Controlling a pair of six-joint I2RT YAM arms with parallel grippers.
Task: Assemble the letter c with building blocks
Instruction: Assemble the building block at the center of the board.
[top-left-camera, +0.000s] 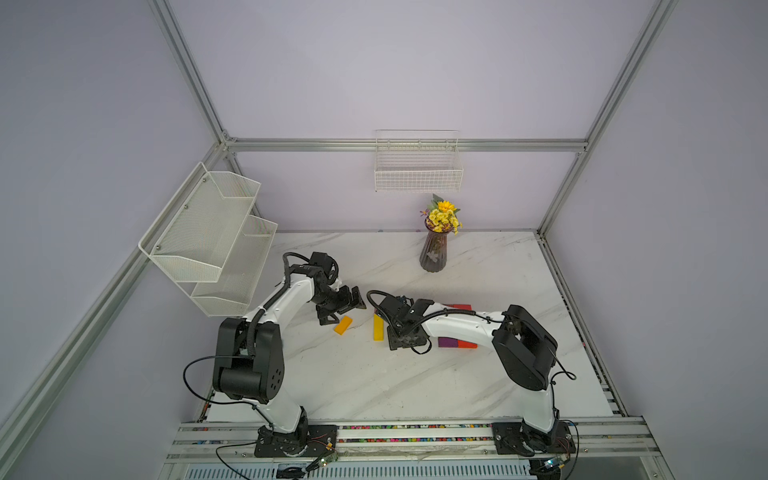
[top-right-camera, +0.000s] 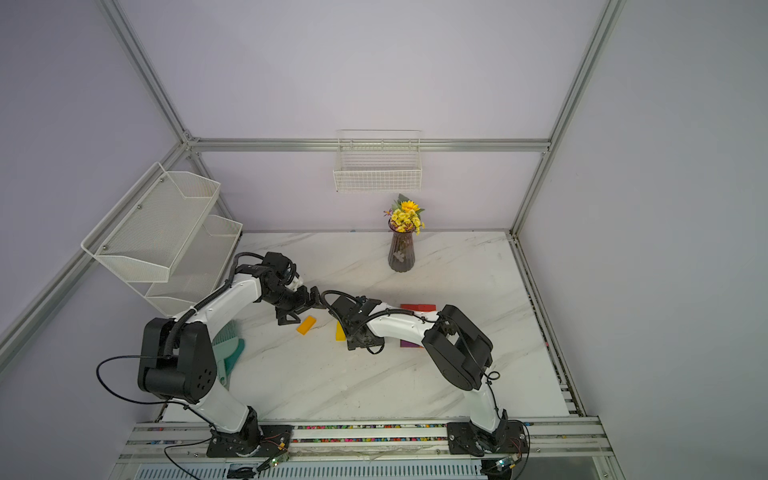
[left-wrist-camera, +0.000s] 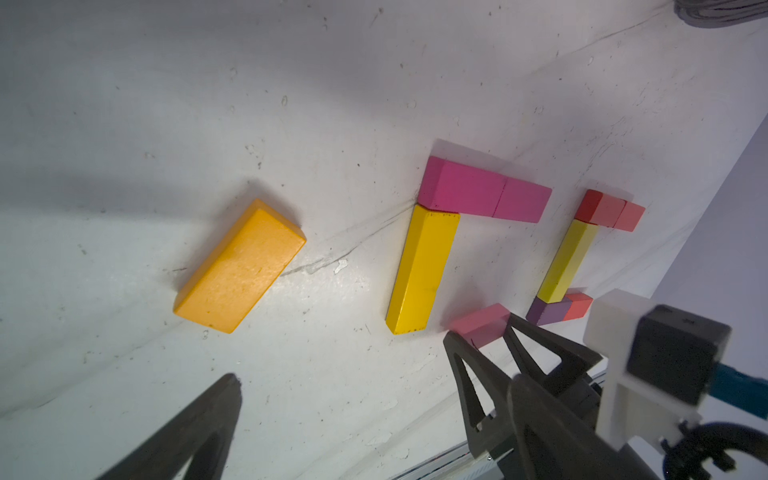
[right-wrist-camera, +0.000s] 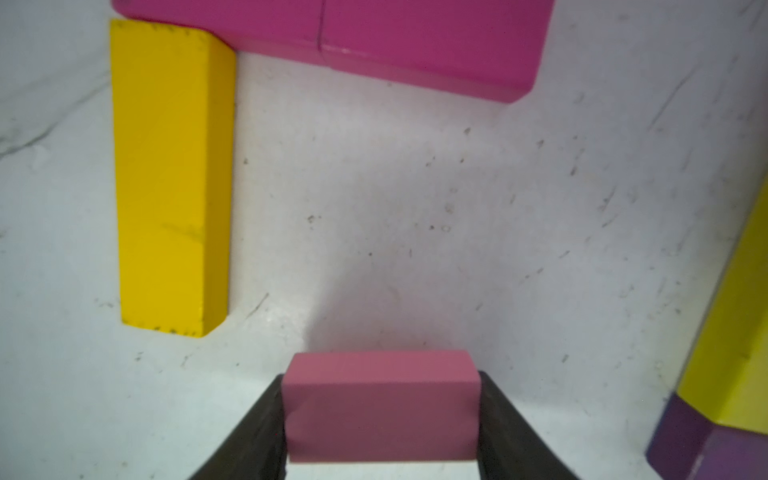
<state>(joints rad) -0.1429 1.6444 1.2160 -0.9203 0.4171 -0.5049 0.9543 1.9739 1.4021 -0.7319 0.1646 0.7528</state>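
My right gripper (right-wrist-camera: 381, 380) is shut on a pink block (right-wrist-camera: 380, 403), its dark fingers pressed against both short sides, low over the table. Ahead of it a yellow block (right-wrist-camera: 170, 174) meets two magenta blocks (right-wrist-camera: 374, 33) laid end to end, forming a corner. Beside these stands a second group: a yellow block (left-wrist-camera: 567, 262) with red blocks (left-wrist-camera: 609, 210) at one end and a purple block (left-wrist-camera: 548, 311) at the other. An orange block (top-left-camera: 343, 325) lies loose below my left gripper (top-left-camera: 347, 309), which is open and empty. In both top views the pink block is hidden under the right gripper (top-left-camera: 405, 340).
A dark vase of yellow flowers (top-left-camera: 434, 249) stands at the back of the marble table (top-left-camera: 374, 386). A wire basket (top-left-camera: 417, 166) hangs on the back wall and a mesh shelf (top-left-camera: 212, 241) on the left wall. A teal tool (top-right-camera: 230, 353) lies by the left arm.
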